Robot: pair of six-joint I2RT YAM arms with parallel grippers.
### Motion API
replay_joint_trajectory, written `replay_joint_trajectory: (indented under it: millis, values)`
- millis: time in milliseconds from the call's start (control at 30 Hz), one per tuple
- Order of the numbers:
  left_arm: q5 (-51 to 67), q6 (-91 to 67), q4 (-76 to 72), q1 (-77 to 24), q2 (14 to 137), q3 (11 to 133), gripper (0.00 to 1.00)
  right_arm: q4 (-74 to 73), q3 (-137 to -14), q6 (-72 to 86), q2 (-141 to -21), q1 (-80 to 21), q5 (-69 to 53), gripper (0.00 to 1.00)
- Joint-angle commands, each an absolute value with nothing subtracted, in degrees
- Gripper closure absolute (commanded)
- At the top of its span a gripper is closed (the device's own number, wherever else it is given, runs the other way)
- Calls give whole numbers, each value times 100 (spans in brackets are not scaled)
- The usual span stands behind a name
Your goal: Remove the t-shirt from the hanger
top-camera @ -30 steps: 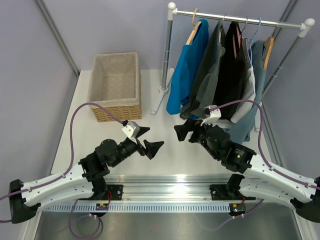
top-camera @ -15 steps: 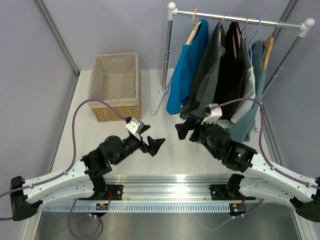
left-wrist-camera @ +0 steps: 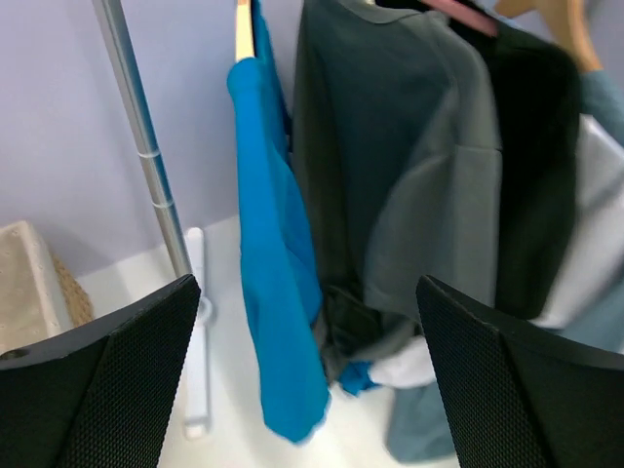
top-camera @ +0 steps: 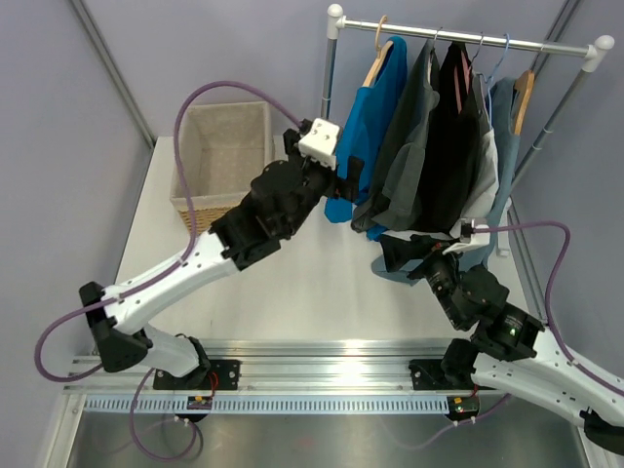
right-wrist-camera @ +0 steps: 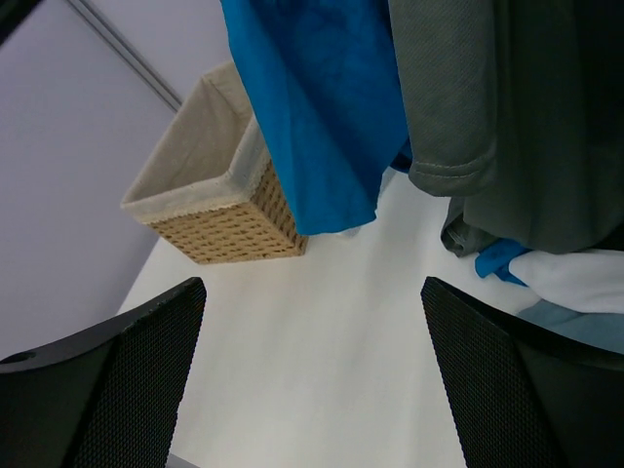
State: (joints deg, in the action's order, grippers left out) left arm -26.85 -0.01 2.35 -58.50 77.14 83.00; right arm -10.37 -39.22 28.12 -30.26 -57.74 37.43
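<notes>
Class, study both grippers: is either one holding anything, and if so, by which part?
Nothing is held. The left gripper is open and faces the blue t-shirt. The right gripper is open and empty too.

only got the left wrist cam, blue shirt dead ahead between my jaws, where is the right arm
observer: the right gripper sits low, near the hem of the grey shirt, jaws open and empty
operator: is the basket free for a drop
observer: the basket stands beside the rack post; the part of its inside not hidden by the left arm shows only lining
operator: what holds the blue shirt up
observer: a wooden hanger, hooked over the rail at the end nearest that post
</notes>
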Motion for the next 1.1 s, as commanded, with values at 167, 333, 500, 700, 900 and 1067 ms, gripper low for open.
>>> replay_joint_trajectory:
  millis: [167,333,500,700,900,1067]
  values:
    - [-2488,676,650,-5187,9579,10394,16,-413,-3612,2602,-2417,-5818,3498,0]
    - [-1988,809,615,-4922,10352,11214,18,-518,-3762,2646,-2654,-5810,3217,1]
    - [-1784,861,545,-4737,10722,11732,32,-597,-3893,2716,-2882,-5818,2954,0]
    - [-1749,809,256,-4553,11021,11848,48,-668,-3973,2733,-3041,-5818,2847,1]
    - [-1600,1002,220,-4535,11188,11935,50,-659,-3946,2830,-2979,-5818,2857,0]
    - [-1406,985,176,-4535,11294,12110,58,-650,-3946,2839,-3050,-5818,2865,0]
